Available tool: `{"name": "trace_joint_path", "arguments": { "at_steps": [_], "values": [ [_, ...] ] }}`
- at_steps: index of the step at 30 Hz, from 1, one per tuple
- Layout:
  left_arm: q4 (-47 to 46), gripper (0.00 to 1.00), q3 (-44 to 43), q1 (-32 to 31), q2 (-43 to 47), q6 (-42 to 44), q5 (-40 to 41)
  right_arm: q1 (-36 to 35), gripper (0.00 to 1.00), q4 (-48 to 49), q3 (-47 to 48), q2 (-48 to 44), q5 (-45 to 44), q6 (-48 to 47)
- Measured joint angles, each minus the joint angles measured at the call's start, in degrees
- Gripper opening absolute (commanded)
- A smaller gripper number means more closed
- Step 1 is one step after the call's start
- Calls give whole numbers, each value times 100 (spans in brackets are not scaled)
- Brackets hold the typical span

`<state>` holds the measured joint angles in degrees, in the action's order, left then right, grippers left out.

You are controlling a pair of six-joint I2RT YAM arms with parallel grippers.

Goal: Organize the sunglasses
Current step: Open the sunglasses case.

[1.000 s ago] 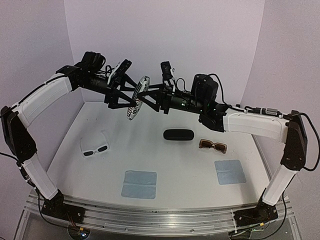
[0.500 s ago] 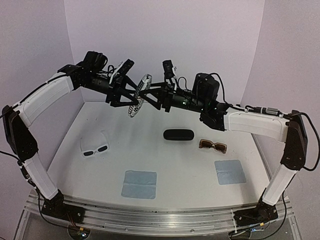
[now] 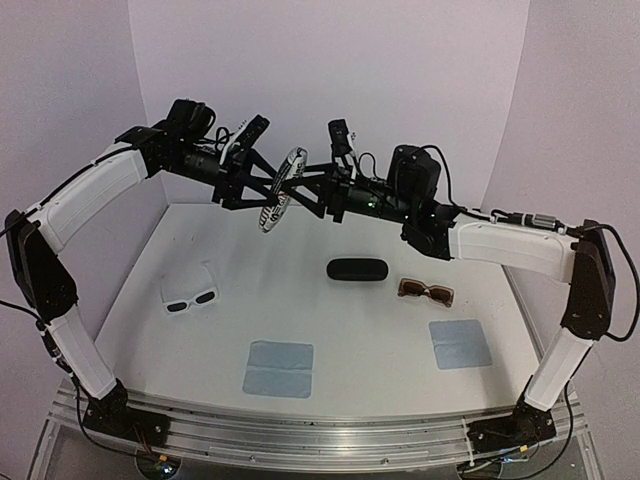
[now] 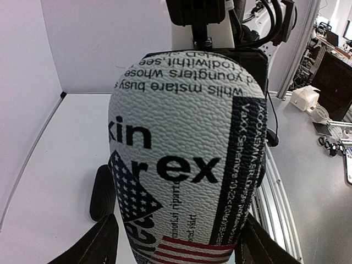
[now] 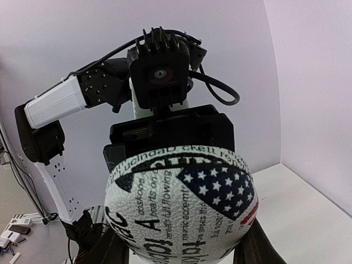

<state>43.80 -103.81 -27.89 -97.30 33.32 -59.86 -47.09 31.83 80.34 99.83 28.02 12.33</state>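
Two plastic sunglasses (image 3: 189, 297) (image 3: 426, 291), white and brown; two oval cases (image 3: 357, 270) (image 3: 279, 192), black and newsprint-patterned; two square pale blue cloths (image 3: 279, 368) (image 3: 460, 343).

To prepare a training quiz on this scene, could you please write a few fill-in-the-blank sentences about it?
The oval case on the table is plain ___.
The white sunglasses lie on the table's ___ side.
Near the front edge lie ___ blue cloths.
The raised case in the right gripper shows a stars-and-stripes ___.
Missing: black; left; two; flag.
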Motion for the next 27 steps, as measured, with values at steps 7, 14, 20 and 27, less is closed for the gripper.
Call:
{"name": "trace_joint_path", "arguments": {
  "at_steps": [7,14,20,27],
  "values": [
    [-189,61,7,-25,2,-145,167,83,0,-20,2,0,-12,77],
    [-186,60,4,-5,-15,-340,163,95,0,-32,2,0,-11,150],
    [-224,58,4,-5,-22,-404,379,117,0,-131,2,0,-109,155],
    [-412,57,23,28,-20,-482,827,202,0,-316,12,0,-213,193]
  ]
}}
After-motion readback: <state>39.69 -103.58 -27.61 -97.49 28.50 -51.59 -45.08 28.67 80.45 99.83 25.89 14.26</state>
